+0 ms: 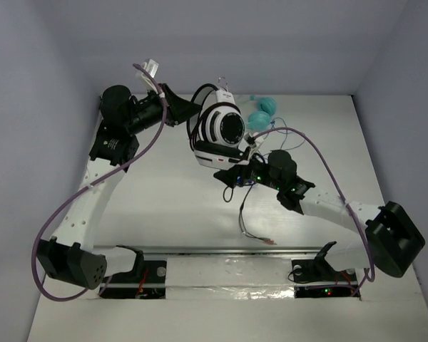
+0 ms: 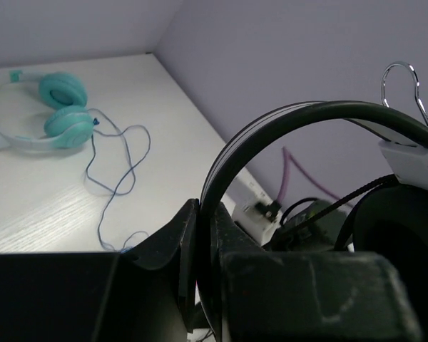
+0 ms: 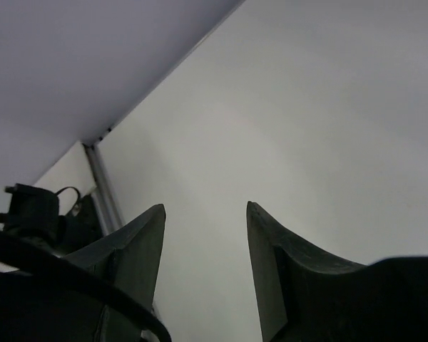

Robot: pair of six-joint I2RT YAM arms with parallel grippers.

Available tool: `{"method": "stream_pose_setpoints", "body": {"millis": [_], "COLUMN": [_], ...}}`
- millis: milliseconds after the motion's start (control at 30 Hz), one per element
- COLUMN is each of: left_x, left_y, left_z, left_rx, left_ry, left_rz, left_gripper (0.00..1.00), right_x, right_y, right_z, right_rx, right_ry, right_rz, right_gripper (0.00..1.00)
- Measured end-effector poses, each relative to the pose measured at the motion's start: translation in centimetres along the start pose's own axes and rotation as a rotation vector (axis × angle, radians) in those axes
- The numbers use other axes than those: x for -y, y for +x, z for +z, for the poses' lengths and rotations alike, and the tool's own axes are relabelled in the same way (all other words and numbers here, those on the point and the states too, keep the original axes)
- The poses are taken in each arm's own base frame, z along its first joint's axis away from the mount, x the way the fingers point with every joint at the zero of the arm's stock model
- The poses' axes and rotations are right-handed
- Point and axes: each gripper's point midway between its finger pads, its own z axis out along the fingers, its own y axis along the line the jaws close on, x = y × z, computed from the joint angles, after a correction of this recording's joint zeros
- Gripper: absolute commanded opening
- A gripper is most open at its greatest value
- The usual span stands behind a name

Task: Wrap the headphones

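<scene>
Left tool point(image 2: 203, 239) clenched on the headphones point(image 1: 221, 128); right tool point(image 3: 205, 239) spread apart, empty.

No text or label can be read anywhere.

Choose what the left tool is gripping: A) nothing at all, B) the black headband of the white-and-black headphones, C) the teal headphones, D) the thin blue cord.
B: in the left wrist view the black headband is pinched between the fingers of the left tool, while the teal headphones lie far off, untouched.
</scene>
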Motion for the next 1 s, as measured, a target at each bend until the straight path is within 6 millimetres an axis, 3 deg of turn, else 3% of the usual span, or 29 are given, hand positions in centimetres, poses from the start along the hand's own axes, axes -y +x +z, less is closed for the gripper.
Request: {"method": "stream_pose_setpoints", "body": {"millis": [133,400,500,533,567,767,867,1000], "left_x": [0.7,1.7,1.2,0.9,0.5,-2.9,-5.7,-10.1], "left_y": [-2.6,-8.2,-9.0,-9.2,-9.4,-10.9,-10.8,-9.0], "left_z": [0.4,0.9,1.0,1.0,1.1,0.8,0.4,0.0], "left_rx": [0.058,0.187,0.222,0.234,0.246,0.367,0.431,0.467], "left_ry": [0.016,-0.002,-0.030,-0.044,-0.058,-0.221,-0.323,-0.486], "left_rz": [-0.040,-0.056,-0.084,-0.093,-0.099,-0.155,-0.202,-0.260], "left_gripper": [0.00,0.00,0.00,0.00,0.00,0.00,0.00,0.00], "right_x": [-1.2,-2.5,-2.9,-3.2,-3.6,-7.5,-9.9,-12.2], "right_y": [0.9,3.9,4.7,4.9,5.2,8.2,9.4,9.7], "right_z": [0.7,-0.8,-1.0,-1.0,-1.0,-0.9,-0.8,-0.3], "right_rx": [-0.016,-0.076,-0.094,-0.101,-0.108,-0.211,-0.261,-0.307], "right_ry": [-0.095,-0.185,-0.197,-0.204,-0.213,-0.227,-0.229,-0.208], "right_rz": [0.038,0.126,0.142,0.146,0.146,0.133,0.121,0.106], "right_gripper": [0.57,0.58,0.50,0.45,0.34,0.08,0.04,0.00]}}
